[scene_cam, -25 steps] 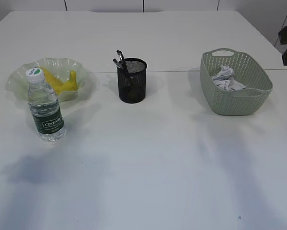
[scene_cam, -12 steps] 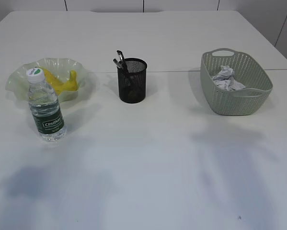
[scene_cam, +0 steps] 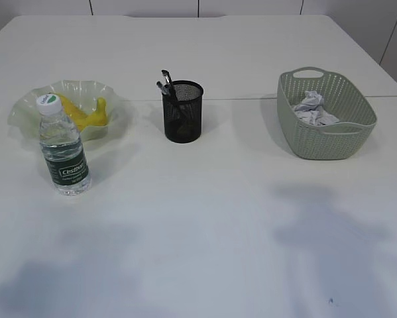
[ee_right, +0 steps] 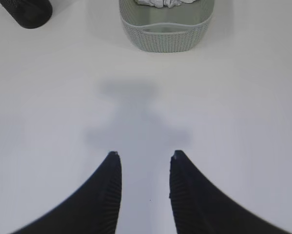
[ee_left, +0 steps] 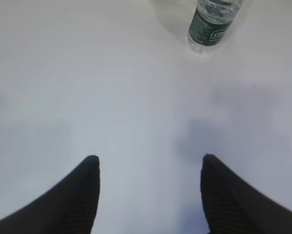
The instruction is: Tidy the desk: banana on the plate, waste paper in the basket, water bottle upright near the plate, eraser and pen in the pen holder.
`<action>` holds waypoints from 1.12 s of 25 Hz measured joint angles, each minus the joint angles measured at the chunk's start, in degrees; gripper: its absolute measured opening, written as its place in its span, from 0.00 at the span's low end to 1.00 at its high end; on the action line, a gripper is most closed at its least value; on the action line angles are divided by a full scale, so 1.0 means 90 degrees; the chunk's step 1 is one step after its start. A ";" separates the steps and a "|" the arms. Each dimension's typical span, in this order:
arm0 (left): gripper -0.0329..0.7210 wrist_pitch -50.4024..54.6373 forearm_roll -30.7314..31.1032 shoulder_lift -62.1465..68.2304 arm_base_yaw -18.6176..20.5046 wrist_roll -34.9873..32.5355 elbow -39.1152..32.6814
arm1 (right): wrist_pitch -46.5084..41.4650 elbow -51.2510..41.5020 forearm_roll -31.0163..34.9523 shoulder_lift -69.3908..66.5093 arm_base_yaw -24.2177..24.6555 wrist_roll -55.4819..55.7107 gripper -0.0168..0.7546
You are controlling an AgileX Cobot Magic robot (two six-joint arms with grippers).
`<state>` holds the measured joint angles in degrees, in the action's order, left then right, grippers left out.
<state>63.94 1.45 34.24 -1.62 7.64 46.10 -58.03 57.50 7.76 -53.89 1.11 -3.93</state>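
Desk looks basically done tbh: banana [scene_cam: 85, 114] on the plate [scene_cam: 26, 106], paper [scene_cam: 312, 108] in the basket [scene_cam: 331, 142], pens [scene_cam: 166, 85] in the holder [scene_cam: 183, 112], can't see the eraser. Bottle [scene_cam: 63, 149] stands upright at about 5 o'clock of the plate, long axis vertical. From the left gripper [ee_left: 148, 163] it's up at 1 o'clock, well apart, so that arm's nearer. Left jaws wide apart and empty; right gripper [ee_right: 145, 157] partly open, empty, basket at 12 o'clock

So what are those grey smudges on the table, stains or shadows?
Shadows: in the exterior view soft blurred patches lie on the table in front; the right wrist view shows one ahead of the open end effector; the left wrist view's is fainter, near the water bottle.
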 joint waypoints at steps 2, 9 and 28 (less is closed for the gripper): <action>0.65 0.0074 -0.0006 -0.0257 -0.0025 0.0000 0.0000 | -0.0241 0.0000 0.0000 0.0339 0.0000 0.0114 0.36; 0.65 0.0577 -0.0017 -0.1067 -0.0117 0.0000 0.0000 | -0.1131 0.0000 -0.0137 0.1593 0.0000 0.0237 0.36; 0.64 0.0954 -0.0022 -0.3248 -0.0117 0.0000 0.0000 | -0.1661 0.0000 -0.0636 0.4432 0.0000 0.0548 0.36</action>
<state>72.53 1.26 5.01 -2.67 7.64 46.10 -72.99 57.50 2.04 -13.99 1.11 1.00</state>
